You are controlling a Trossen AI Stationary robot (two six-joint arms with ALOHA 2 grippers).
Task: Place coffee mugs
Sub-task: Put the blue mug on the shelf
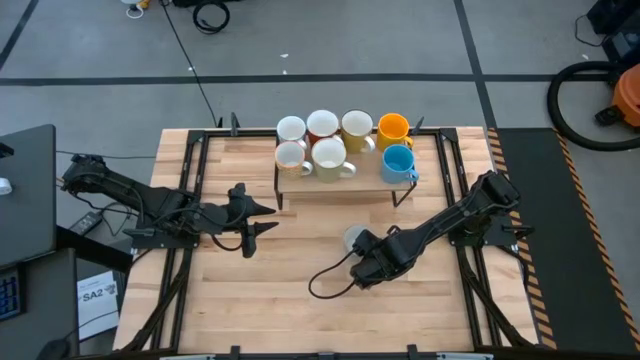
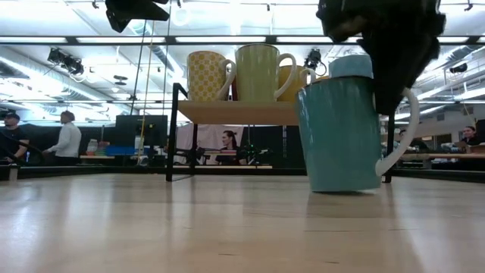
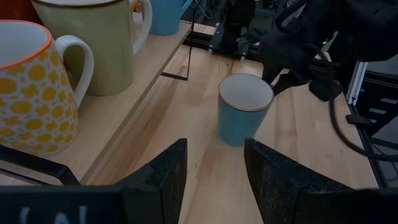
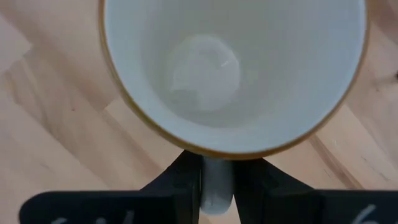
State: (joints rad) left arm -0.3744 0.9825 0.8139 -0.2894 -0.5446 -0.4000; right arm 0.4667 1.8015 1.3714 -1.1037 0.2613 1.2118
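Coffee mugs (image 1: 340, 145): seven shelved, one below.

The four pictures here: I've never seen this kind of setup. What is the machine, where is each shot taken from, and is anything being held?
Two dark robot arms work at a wooden table. One picture looks straight down, one looks level across the tabletop, and one comes from each wrist. A small raised shelf carries seven mugs. An eighth, the teal mug, is just above the table. The right gripper has its fingers either side of that mug's handle; the mug is lifted just off the table. The left gripper is open and empty, pointing toward it from a distance.
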